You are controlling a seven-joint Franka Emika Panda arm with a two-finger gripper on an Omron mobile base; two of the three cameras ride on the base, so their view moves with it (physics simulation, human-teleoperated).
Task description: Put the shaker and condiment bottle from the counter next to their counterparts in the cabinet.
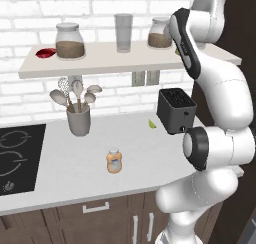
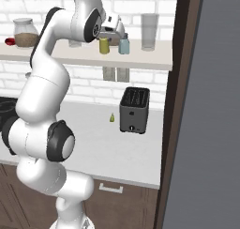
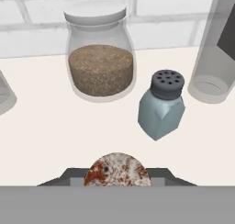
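My gripper is up at the cabinet shelf, shut on the olive-yellow shaker. The shaker's speckled brown cap sits between my fingers in the hand view. It is upright, low over the shelf board, just left of the blue-grey shaker with the dark cap. Whether its base touches the board I cannot tell. The orange condiment bottle stands alone on the counter. The red bottle lies at the shelf's left end.
Two brown-filled glass jars and two tall glasses stand on the shelf. One jar is just behind the shakers. Below are a utensil holder, a black toaster and the cooktop.
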